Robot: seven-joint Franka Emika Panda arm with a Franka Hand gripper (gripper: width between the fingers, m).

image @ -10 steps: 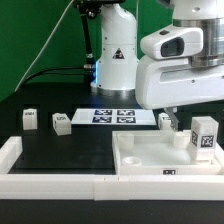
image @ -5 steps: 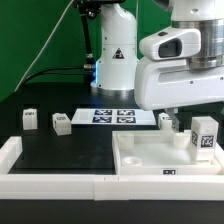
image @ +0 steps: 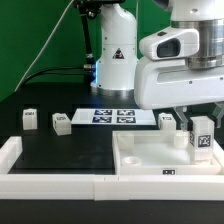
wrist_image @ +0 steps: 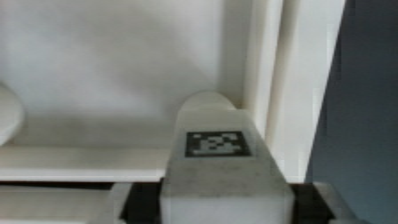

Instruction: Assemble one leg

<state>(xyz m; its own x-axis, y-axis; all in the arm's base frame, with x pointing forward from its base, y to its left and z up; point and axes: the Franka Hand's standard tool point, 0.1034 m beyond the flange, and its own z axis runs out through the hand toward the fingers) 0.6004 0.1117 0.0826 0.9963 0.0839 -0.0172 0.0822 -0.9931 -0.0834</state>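
Note:
My gripper [image: 201, 132] is shut on a leg [image: 202, 140], a small white block with a black-and-white tag, held upright over the near right corner of the large white tray-like piece [image: 150, 160]. In the wrist view the leg [wrist_image: 217, 150] fills the gap between my dark fingers [wrist_image: 146, 200], tag facing the camera, close to the tray's raised rim [wrist_image: 285, 70]. Three more legs stand on the black table: one [image: 30, 119] at the exterior view's far left, one [image: 62, 123] beside it, and one [image: 166, 121] behind the tray.
The marker board [image: 113, 116] lies behind the table's middle, in front of the robot base [image: 112, 60]. A white border wall [image: 50, 183] runs along the front and left edges. My bulky white arm [image: 185, 70] hangs over the tray's right side.
The gripper has closed on the leg over the tray's corner. The other legs have not moved.

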